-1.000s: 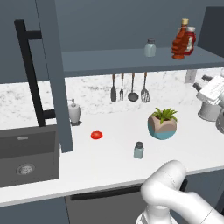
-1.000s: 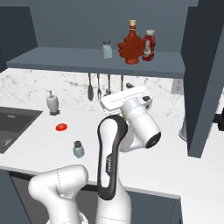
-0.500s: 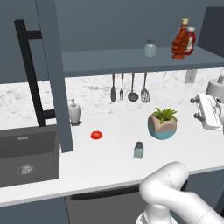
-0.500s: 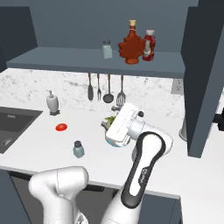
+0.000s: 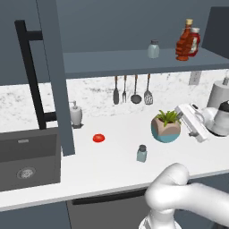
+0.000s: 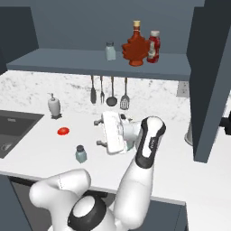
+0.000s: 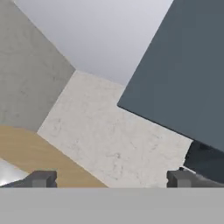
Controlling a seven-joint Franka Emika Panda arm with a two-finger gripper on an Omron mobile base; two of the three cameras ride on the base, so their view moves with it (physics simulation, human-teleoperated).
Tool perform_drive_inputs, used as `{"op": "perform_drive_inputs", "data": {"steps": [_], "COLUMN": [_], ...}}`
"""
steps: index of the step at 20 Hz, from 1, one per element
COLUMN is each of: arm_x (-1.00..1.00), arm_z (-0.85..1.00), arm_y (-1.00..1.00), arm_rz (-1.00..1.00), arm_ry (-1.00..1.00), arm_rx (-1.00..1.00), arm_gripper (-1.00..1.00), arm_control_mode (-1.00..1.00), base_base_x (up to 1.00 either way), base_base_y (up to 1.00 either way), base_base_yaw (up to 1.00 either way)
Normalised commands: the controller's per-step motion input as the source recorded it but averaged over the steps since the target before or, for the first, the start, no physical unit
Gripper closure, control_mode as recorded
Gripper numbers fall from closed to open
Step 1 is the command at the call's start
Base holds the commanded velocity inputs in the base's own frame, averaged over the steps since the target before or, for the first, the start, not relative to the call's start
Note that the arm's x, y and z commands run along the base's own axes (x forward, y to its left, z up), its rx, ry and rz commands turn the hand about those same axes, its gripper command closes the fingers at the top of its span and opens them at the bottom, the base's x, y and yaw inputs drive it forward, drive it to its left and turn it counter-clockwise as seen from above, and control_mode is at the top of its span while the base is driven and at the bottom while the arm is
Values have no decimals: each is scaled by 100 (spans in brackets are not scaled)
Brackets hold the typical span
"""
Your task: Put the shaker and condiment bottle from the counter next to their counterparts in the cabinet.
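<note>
The small glass shaker [image 5: 142, 153] [image 6: 81, 154] with a grey cap stands alone on the white counter [image 5: 112, 165]. Up on the cabinet shelf [image 6: 90, 61] stand its twin shaker [image 5: 153, 49] [image 6: 110, 51], the tall red-brown condiment bottle [image 5: 183, 42] [image 6: 135, 45] and, touching or nearly touching it, the ketchup bottle [image 5: 195, 40] [image 6: 154, 46]. My gripper [image 6: 98, 133] [image 7: 111, 179] hangs low over the counter, right of and above the counter shaker, beside a potted plant. Its fingertips [image 7: 41, 179] stand wide apart, open, with nothing between them.
A potted plant [image 5: 165, 126] sits just left of my hand. A small flat red object [image 5: 99, 138], a white soap pump [image 5: 76, 114] and the dark sink [image 5: 27, 156] lie further left. Utensils [image 5: 132, 89] hang on the wall. The open cabinet door [image 5: 56, 76] with its black handle stands over the sink's edge.
My hand has dropped from near shelf height, moved left towards the plant and turned. The bottles and both shakers have stayed put.
</note>
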Motion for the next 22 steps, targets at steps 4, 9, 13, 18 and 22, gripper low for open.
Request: {"op": "perform_drive_inputs", "data": {"steps": [4,9,13,18,22], "arm_x": [3,0,1,0,-7], "arm_z": [-27,-36,-28,-64,-42], "arm_y": [-1,-15,6,14,0], "arm_rz": [44,23,-18,-71,-78], "arm_ry": [-1,-7,-3,-13,-4], "arm_rx": [-26,-1,0,0,-3], "arm_gripper": [-100,-100,-100,-100,-100], "arm_control_mode": [-100,-100,-100,-100,-100], "base_base_x": [0,0,0,0,0], "base_base_y": [0,0,0,0,0], "base_base_yaw": [0,0,0,0,0]}}
